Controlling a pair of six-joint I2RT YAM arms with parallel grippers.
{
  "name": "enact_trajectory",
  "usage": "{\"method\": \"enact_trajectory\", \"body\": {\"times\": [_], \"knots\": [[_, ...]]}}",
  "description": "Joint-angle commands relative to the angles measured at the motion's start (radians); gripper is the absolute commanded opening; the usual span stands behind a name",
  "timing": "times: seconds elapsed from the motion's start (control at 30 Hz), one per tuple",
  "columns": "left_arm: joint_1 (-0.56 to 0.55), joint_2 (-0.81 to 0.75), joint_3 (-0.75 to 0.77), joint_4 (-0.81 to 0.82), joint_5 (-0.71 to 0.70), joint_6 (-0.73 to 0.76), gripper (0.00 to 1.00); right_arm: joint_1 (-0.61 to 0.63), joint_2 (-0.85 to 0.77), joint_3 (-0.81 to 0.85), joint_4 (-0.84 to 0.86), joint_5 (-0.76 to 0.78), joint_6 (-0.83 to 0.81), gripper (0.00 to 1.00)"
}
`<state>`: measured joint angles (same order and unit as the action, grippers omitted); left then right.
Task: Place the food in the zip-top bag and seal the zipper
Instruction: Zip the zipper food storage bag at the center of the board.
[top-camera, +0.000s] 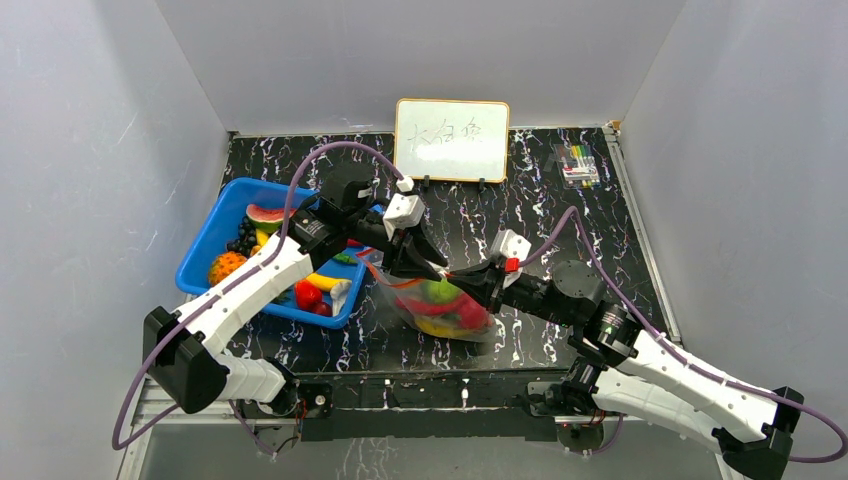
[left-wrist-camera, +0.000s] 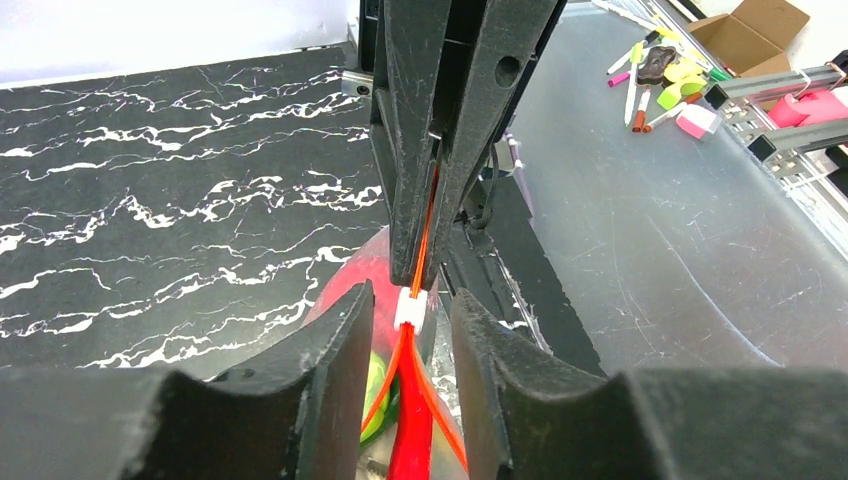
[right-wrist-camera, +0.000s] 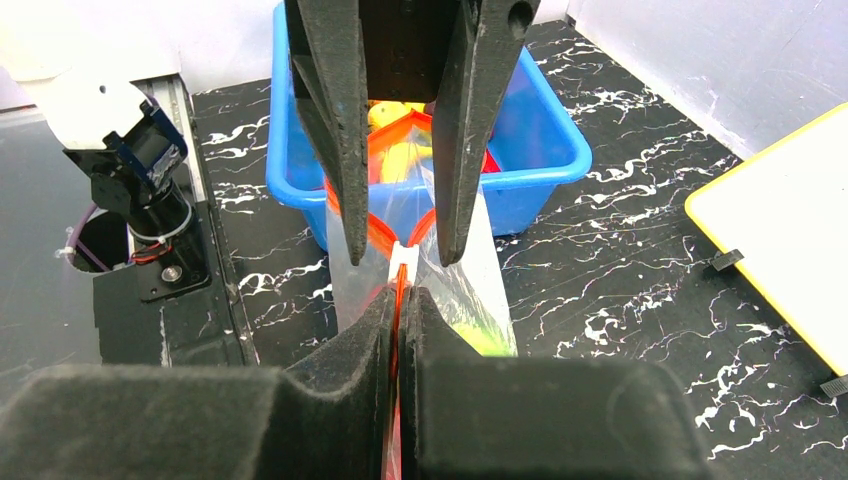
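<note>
The zip-top bag hangs from my right gripper over the middle of the table with green, red and yellow food inside. More food lies in the blue basket. My right gripper is shut on the red-orange zipper. My left gripper is open, its fingers on either side of the white slider without touching it. Behind the slider the bag mouth spreads apart, and red and green food shows below.
The blue basket stands left of the bag and close behind it. A whiteboard stands at the back and a box of markers at the back right. An arm base sits left of the bag.
</note>
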<state>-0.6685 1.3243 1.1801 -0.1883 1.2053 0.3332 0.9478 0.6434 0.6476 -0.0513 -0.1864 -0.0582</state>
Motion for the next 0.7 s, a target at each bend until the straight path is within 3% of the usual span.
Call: {"method": "enact_trajectory", "body": {"times": [0.0, 0.1, 0.2, 0.3, 0.67], "knots": [[0.004, 0.007, 0.018, 0.003, 0.052, 0.019, 0.28, -0.001, -0.003, 0.047, 0.107, -0.016, 0.0, 0.0], [0.004, 0.03, 0.042, -0.008, 0.063, 0.001, 0.18, 0.0, 0.005, 0.047, 0.133, -0.021, 0.004, 0.0], [0.004, 0.032, 0.054, -0.032, 0.071, 0.02, 0.14, 0.0, 0.019, 0.074, 0.107, -0.015, -0.002, 0.0], [0.004, 0.023, 0.047, -0.041, 0.074, 0.032, 0.0, 0.0, 0.016, 0.075, 0.101, -0.01, -0.002, 0.0], [0.004, -0.008, 0.069, -0.139, 0.001, 0.083, 0.0, 0.0, -0.058, 0.051, 0.058, 0.125, -0.014, 0.0]]}}
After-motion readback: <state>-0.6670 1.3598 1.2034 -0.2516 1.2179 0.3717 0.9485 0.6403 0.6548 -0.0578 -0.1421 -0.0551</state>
